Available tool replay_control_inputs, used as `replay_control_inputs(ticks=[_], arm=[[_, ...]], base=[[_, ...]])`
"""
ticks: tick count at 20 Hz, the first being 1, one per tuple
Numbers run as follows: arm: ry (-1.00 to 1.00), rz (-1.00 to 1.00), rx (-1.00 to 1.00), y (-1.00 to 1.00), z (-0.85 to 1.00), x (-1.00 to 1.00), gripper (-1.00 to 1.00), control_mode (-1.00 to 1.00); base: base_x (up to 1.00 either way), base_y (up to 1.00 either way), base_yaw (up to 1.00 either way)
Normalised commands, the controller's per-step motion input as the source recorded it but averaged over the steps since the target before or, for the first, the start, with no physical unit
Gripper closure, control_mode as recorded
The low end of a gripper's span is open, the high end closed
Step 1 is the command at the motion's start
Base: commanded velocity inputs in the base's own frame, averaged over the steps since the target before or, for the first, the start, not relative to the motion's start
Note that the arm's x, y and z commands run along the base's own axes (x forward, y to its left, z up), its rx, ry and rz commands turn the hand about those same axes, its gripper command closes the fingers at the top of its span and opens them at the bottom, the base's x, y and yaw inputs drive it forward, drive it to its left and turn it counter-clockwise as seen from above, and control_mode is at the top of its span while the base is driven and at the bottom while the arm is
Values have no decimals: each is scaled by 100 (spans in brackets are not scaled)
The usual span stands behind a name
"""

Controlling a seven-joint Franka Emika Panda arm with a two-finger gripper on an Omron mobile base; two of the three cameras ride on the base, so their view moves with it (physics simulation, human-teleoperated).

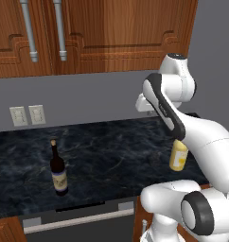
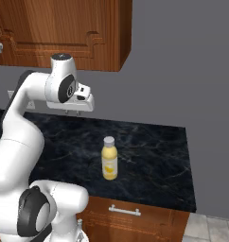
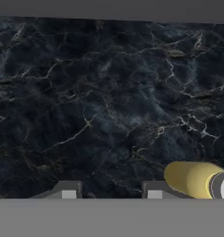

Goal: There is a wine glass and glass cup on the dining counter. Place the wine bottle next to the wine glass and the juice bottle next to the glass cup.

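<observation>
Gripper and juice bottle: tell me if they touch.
Apart. In the right base view the gripper hangs high above the counter, well clear of the juice bottle.

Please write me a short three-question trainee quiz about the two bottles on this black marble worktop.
1. True or false: the tall dark long-necked wine bottle lies on its side.
2. Which bottle stands nearer the worktop's right end?
A. stout yellow juice bottle
B. wine bottle
3. Fill in: the pincer holds ____.

Key: 1 false, it stands upright. 2 A. 3 nothing; it hangs above the marble, the juice bottle beside one finger.
</observation>
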Motion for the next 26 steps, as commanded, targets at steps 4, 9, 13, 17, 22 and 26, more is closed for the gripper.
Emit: replay_control_inputs(ticks=[4,9,13,17,22,26], arm=[[0,0,0,-3,0,-9,-100,-100],[-1,1,0,-22,0,-23,-100,-100],[0,4,0,-33,0,-27,-100,-100],[0,0,7,-38,-1,-20,-100,-100],[0,0,2,-44,-4,-7,-100,-100],[0,0,1,-50,-12,0,-100,-100]], base=[[0,0,0],[0,0,0],[0,0,0],[0,0,0],[0,0,0],[0,0,0]])
